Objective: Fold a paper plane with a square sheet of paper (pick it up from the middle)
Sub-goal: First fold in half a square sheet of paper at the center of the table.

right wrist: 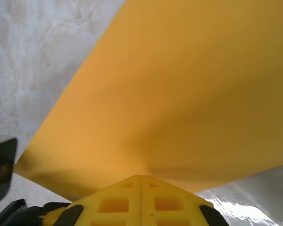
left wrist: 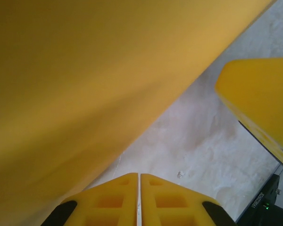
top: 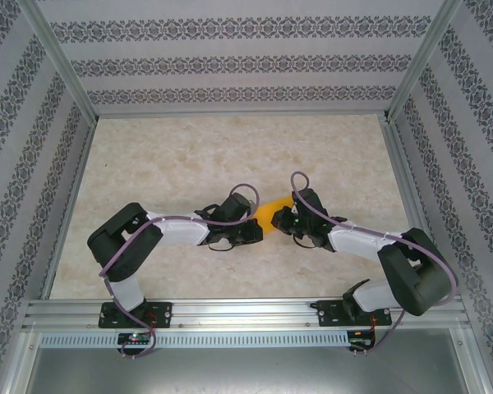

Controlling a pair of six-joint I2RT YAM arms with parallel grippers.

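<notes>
The right gripper (right wrist: 141, 177) pinches the square sheet of paper (right wrist: 179, 94) at its edge. The left gripper (left wrist: 139, 175) sits just beside the paper, with its fingers slightly apart.

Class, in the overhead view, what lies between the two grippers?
The paper lies there, bridging the gap between the left gripper and the right gripper; the top view shows it.

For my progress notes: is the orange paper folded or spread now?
Spread: the paper looks smooth, without creases, in both wrist views.
</notes>
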